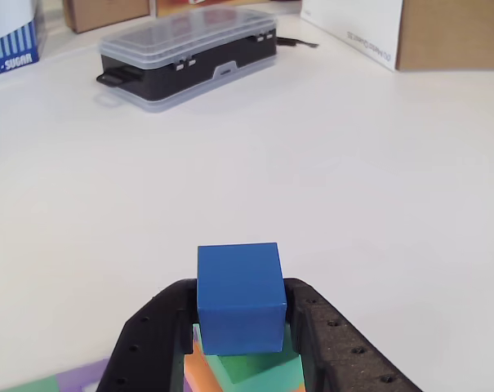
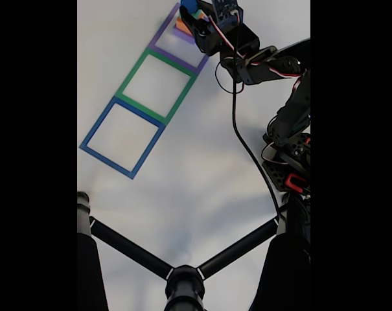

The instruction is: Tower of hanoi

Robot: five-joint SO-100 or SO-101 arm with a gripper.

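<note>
The blue cube (image 1: pixel 239 296) sat atop the green block (image 1: pixel 259 371) and orange block (image 1: pixel 199 369), directly between the fingers of the tool (image 1: pixel 243 327), which were closed on it. In the fixed view the stack stood in the purple frame (image 2: pixel 163 50), at the end of the row on the surface (image 1: pixel 353 188).

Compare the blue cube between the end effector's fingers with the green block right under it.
The blue cube is a tall, full cube; the green block looks flatter and wider, its edge jutting out past the cube's base. The blue cube sits on top, between the fingers of the end effector; the green block lies beneath it, on an orange block. Both have matte, square-edged faces.
</note>
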